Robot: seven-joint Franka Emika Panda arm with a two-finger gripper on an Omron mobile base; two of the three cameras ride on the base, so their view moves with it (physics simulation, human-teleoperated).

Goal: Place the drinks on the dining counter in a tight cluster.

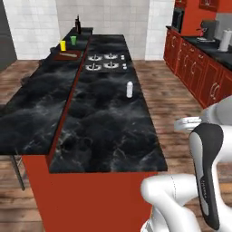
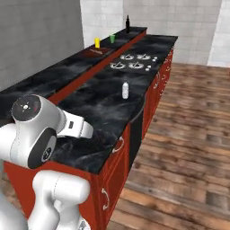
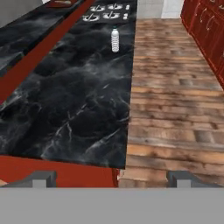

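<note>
The jaws stand wide open, empty and touching nothing; in the hand view the gripper hangs over the near edge of the lower counter, its fingertips spread far apart. The arm is folded back near the base, hand aimed forward and down. The water bottle stands upright on the lower counter, between the gripper and the hob. The wine bottle stands at the far end of the dining counter, well beyond the hob.
</note>
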